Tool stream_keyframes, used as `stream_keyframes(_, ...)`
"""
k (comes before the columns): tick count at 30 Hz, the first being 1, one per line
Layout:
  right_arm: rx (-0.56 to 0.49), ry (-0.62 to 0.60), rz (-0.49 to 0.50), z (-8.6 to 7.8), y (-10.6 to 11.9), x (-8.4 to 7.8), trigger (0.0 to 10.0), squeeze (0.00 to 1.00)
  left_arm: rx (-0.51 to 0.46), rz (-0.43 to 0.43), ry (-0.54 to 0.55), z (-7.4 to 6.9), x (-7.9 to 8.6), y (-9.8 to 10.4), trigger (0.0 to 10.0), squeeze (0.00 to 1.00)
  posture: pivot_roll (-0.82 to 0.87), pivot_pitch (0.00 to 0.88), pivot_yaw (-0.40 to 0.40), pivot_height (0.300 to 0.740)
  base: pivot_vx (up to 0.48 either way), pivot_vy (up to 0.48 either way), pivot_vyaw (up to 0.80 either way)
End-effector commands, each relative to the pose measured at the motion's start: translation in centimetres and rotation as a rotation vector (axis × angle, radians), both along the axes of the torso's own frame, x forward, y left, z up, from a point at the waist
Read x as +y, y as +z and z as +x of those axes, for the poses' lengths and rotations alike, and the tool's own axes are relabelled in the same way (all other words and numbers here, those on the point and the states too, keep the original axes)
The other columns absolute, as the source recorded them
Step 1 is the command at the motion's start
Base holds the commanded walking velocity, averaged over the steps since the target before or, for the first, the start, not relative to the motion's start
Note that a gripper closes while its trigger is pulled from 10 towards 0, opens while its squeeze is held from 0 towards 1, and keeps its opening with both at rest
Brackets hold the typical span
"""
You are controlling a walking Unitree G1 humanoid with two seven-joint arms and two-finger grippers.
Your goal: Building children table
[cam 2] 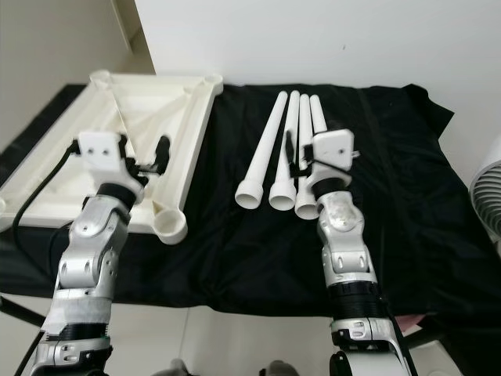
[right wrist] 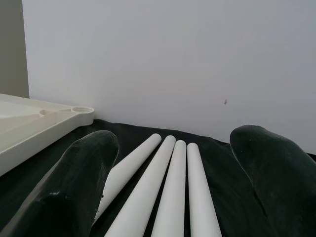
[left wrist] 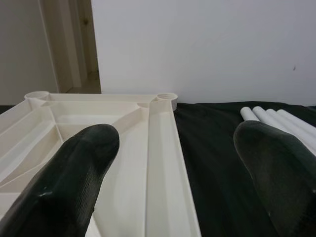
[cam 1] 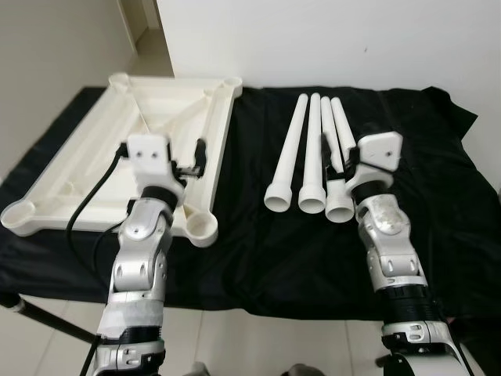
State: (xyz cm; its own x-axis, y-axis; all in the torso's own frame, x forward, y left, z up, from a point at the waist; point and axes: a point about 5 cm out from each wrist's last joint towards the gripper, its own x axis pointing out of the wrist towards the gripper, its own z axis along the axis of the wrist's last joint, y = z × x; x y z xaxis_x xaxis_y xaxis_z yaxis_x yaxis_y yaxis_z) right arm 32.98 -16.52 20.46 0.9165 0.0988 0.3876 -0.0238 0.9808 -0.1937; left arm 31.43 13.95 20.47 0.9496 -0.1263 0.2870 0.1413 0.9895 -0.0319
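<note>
Fingers spread and empty on both: right gripper hovered over four table legs, left gripper over upturned tabletop, sockets up, likely for inserting legs. Legs lay side by side, touching, on black cloth; open cloth right of them.

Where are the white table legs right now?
The four white legs lie side by side on the black cloth, right of the upside-down tabletop, just ahead of the open right claw.
</note>
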Motion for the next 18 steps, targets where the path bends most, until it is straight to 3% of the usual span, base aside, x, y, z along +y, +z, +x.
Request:
stream_keyframes(1, 0.006, 0.013, 0.007, 0.1, 0.0, 0.6, 10.0, 0.00, 0.020, -0.001, -0.006, -0.2, 0.2, -0.4, 10.0, 0.00, -0.08, 0.037, 0.035, 0.740, 0.000, 0.000, 0.00)
stream_keyframes(5, 0.055, -0.074, 0.061, 0.6, -0.2, -0.2, 10.0, 0.00, 0.011, 0.065, -0.095, -0.4, -0.7, -0.2, 10.0, 0.00, -0.08, 0.051, 0.038, 0.740, 0.000, 0.000, 0.00)
stream_keyframes(8, 0.070, -0.090, 0.075, 0.7, -0.3, -0.4, 10.0, 0.00, 0.011, 0.072, -0.103, -0.4, -0.8, -0.2, 10.0, 0.00, -0.08, 0.051, 0.038, 0.740, 0.000, 0.000, 0.00)
stream_keyframes(10, 0.114, -0.137, 0.118, 1.0, -0.5, -1.1, 10.0, 0.00, 0.012, 0.095, -0.173, -0.7, -1.6, -0.1, 10.0, 0.00, -0.09, 0.063, 0.044, 0.740, 0.000, 0.000, 0.00)
stream_keyframes(12, 0.114, -0.137, 0.118, 1.0, -0.5, -1.1, 10.0, 0.00, 0.012, 0.095, -0.173, -0.7, -1.6, -0.1, 10.0, 0.00, -0.09, 0.063, 0.044, 0.740, 0.000, 0.000, 0.00)
stream_keyframes(18, 0.162, -0.182, 0.133, 1.4, -0.6, -2.0, 10.0, 0.00, 0.036, 0.134, -0.315, -1.3, -3.5, -0.1, 10.0, 0.00, -0.10, 0.076, 0.045, 0.740, 0.000, 0.000, 0.00)
